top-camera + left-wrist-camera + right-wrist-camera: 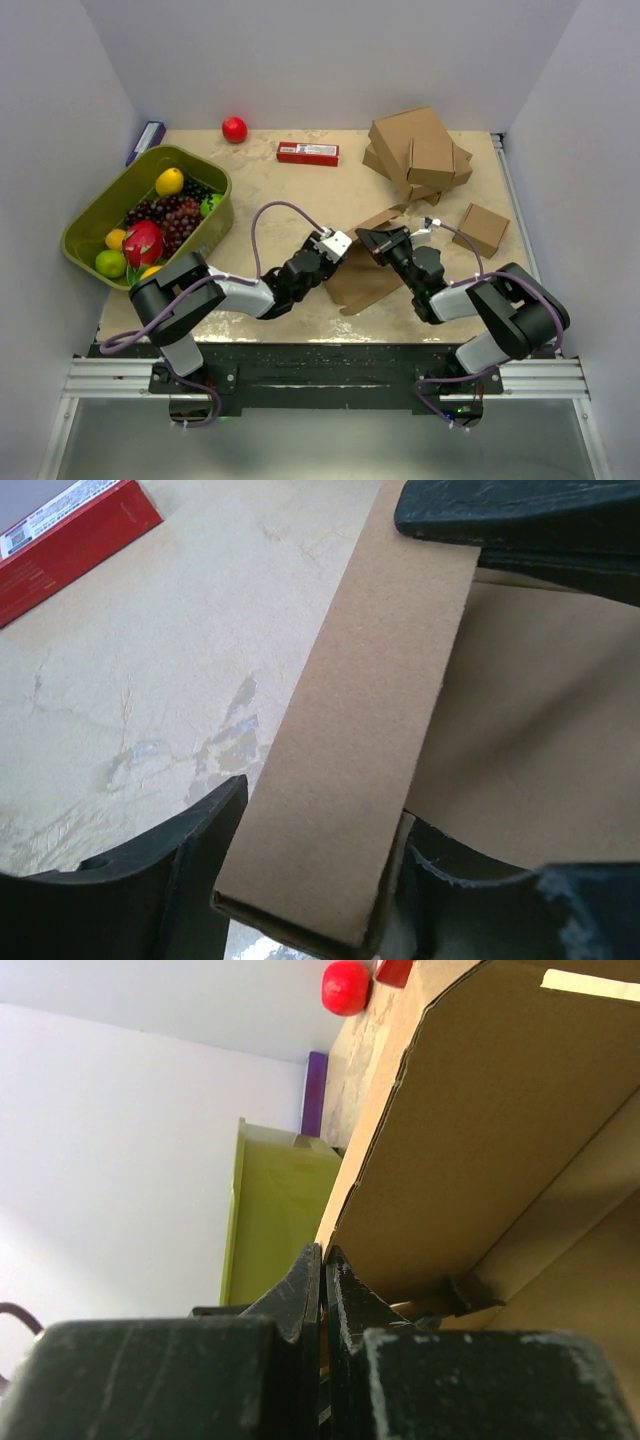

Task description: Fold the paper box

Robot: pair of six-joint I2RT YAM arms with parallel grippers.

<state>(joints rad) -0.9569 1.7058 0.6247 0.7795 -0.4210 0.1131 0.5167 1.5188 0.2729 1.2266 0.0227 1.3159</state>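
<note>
Beige counter [270, 190], white walls. Holding up a flap [350, 710] of paper box [362, 285] lying just below both grippers: pinching its edge with right gripper [322, 1270], straddling it with spread left gripper [322, 805]. Probably needing inward creasing next.

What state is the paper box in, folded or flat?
Partly folded. The paper box has a side strip folded over inside the left gripper, and the right gripper pinches a lifted panel.
</note>
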